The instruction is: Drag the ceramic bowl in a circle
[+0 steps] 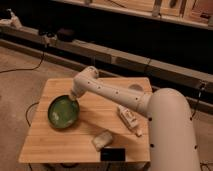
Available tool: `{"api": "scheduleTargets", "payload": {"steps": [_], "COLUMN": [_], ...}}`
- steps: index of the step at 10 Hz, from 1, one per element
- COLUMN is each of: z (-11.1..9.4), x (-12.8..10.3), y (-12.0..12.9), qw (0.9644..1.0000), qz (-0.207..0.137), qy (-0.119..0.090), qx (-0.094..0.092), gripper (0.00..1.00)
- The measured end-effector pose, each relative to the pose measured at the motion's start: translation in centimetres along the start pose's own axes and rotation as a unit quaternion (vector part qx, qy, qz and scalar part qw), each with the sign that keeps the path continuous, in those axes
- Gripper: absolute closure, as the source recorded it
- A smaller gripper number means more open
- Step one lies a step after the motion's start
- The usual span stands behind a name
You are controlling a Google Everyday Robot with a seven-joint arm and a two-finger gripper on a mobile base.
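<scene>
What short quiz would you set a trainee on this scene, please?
1. Where is the gripper relative to the bowl? A) at its far rim, on the arm's side B) at its near rim C) over its middle
2. True or false: the bowl lies upside down.
3. Fill in: the black item lies at the table's ____ edge.
Key: 1 A; 2 false; 3 near.
</scene>
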Motion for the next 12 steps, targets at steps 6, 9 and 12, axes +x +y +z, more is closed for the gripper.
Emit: {"api": "scheduleTargets", "payload": {"steps": [6, 9, 12], "z": [-3.3, -5.7, -7.2], "x": [-9.6, -16.0, -17.6], "y": [10.4, 9.6, 3.5], "qw": [0.9869, 0.9824, 0.9921], "qz": [0.150, 0.165, 0.086], "qy": [-0.017, -0.029, -0.034], "qx": [-0.059, -0.082, -0.085], "gripper": [1.00, 1.00, 1.00]}}
